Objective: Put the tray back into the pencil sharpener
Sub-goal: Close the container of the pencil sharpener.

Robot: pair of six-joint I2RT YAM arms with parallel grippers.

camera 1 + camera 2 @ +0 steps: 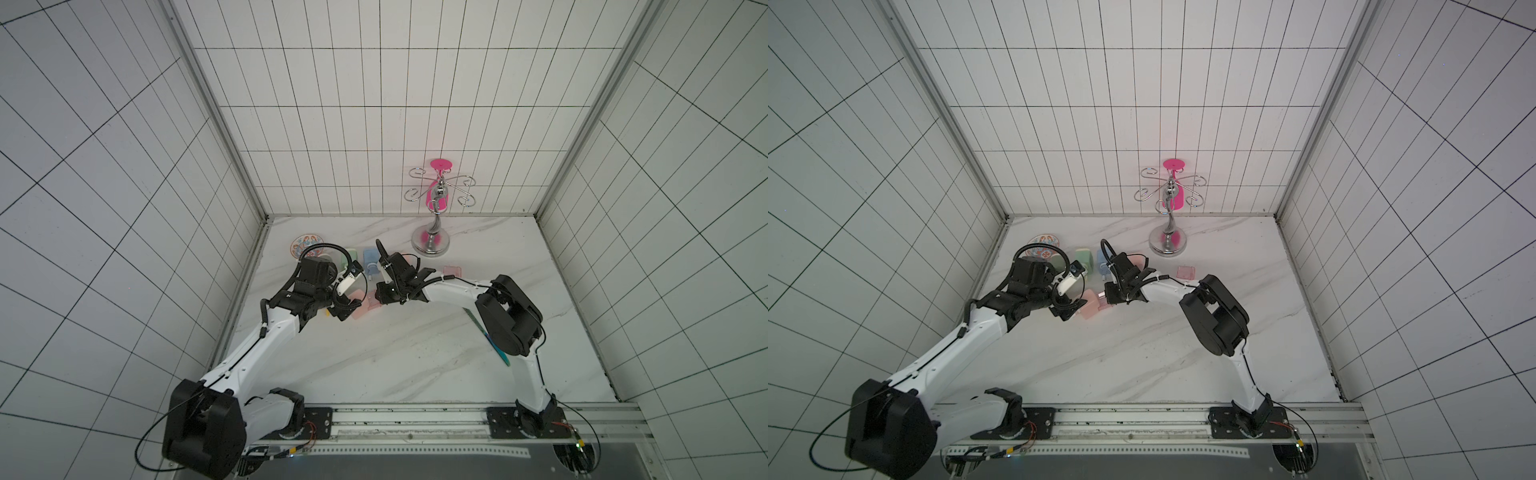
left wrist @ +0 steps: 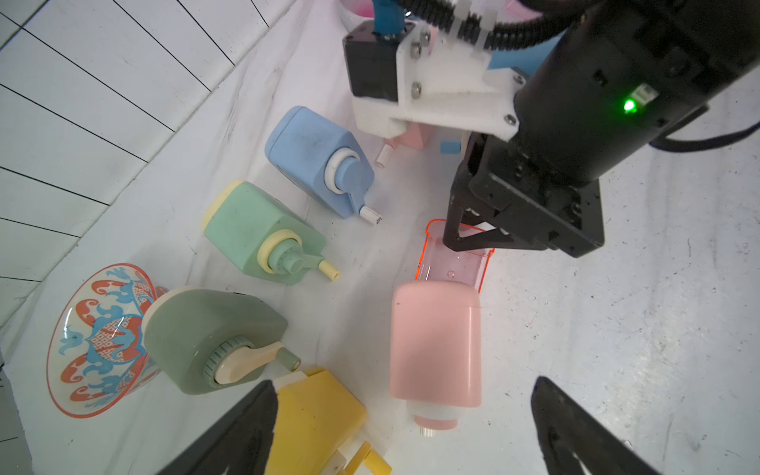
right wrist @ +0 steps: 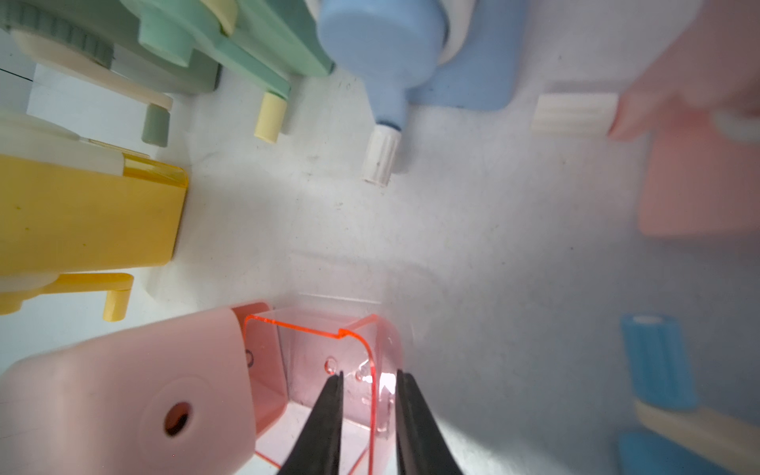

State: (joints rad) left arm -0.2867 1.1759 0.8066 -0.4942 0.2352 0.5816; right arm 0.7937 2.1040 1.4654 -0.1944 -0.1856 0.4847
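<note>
Down the right wrist view: clear pink tray (image 3: 312,370) with an orange-glowing rim, partway into the open end of the pink pencil sharpener (image 3: 123,390), lying on its side on the marbled table (image 3: 452,246), near a yellow sharpener (image 3: 82,214). Not yet home: sticks out of the body by a good part of its length. Right gripper (image 3: 369,374) narrowed around the tray's outer end wall, one finger inside, one outside; cannot tell from here whether actually pinching or merely straddling. Left gripper (image 2: 403,380) spread wide, flanking the sharpener's capped end without visible contact, holding nothing. Judging the tray: thin hard plastic, very light, stiff but likely brittle at the rim, and smooth enough to slip from hard pads (going by the glossy highlights on the wall). Best taken exactly there, on the flat end wall, low and square, so as to push straight along the slot; avoid the long side walls, needed free to slide in. Judging the sharpener: light as well, hollow, probably prone to skating across the smooth top under a push, hence worth bracing at the opposite end with the open left jaws. Likely risk: skewing and jamming the tray against the mouth, so keep the push gentle and in line.
</note>
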